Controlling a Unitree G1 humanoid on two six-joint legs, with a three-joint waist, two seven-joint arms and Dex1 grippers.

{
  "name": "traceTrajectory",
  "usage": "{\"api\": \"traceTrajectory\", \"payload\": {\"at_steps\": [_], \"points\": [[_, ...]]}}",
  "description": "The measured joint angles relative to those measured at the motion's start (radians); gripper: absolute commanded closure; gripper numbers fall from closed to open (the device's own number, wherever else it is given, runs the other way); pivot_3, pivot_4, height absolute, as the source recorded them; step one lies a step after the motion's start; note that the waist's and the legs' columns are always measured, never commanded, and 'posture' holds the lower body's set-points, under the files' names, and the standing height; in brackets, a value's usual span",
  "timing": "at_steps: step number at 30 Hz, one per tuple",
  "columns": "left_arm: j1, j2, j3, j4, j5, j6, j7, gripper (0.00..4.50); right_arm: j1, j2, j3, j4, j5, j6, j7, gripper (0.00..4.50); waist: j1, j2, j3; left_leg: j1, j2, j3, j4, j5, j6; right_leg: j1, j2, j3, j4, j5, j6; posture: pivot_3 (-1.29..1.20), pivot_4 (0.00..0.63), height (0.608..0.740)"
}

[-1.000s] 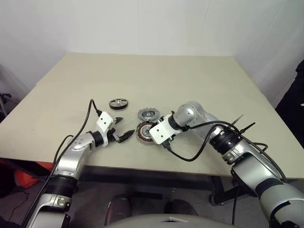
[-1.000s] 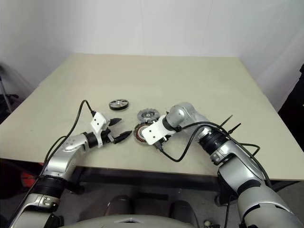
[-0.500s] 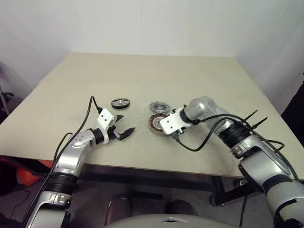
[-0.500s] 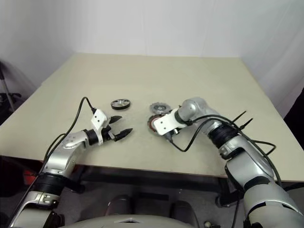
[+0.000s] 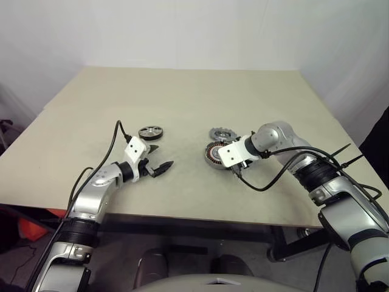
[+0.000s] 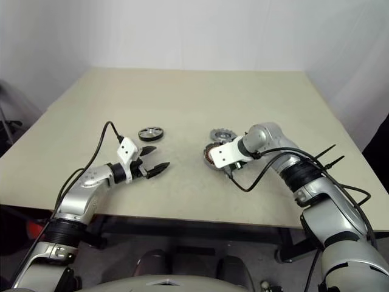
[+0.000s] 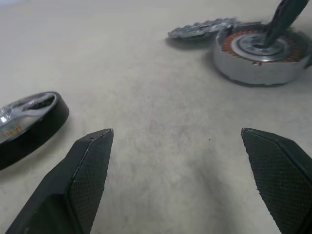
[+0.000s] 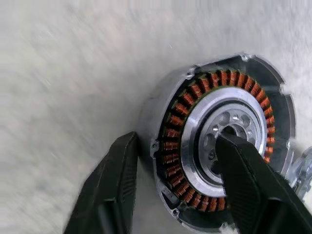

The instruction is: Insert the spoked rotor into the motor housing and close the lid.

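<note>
On the bench [image 5: 194,97], the right gripper [image 8: 180,195] straddles the motor housing's [image 5: 214,154] wall, fingers parted, not clamped; it should settle flat before the wide-open, empty left gripper [image 5: 159,159] fetches the black-rimmed disc [image 5: 150,131] at its eleven o'clock.

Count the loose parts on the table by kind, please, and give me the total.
Motor housing with copper windings: 1
Grey toothed disc: 1
Black-rimmed silver disc: 1
Total: 3
</note>
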Motion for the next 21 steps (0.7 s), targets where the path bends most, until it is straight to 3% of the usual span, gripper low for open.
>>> {"api": "traceTrajectory", "payload": {"at_steps": [4, 13, 21], "points": [[0.0, 0.002, 0.0, 0.049, 0.004, -0.04, -0.006, 0.08, 0.012, 0.006, -0.002, -0.042, 0.004, 0.016, 0.008, 0.03, 0.0, 0.0, 0.0, 0.001, 0.0, 0.0, 0.0, 0.0, -0.001, 0.001, 0.0, 0.0, 0.0, 0.0, 0.0, 0.0, 0.0, 0.74], [0.002, 0.002, 0.001, 0.099, 0.012, -0.091, -0.016, 0.08, 0.036, 0.011, -0.018, -0.067, 0.006, 0.007, -0.036, 0.03, 0.001, 0.0, 0.0, 0.003, 0.001, 0.0, 0.0, 0.001, -0.002, 0.002, 0.0, 0.0, 0.002, 0.0, 0.0, 0.0, 0.0, 0.74], [0.007, 0.016, 0.013, -0.031, -0.037, 0.022, -0.025, 0.08, 0.063, -0.044, -0.173, -0.28, 0.113, 0.149, -0.039, 0.03, 0.006, -0.001, 0.001, 0.003, 0.0, 0.0, 0.0, 0.001, -0.001, 0.002, 0.0, 0.0, 0.001, 0.0, 0.0, 0.0, 0.0, 0.74]]}}
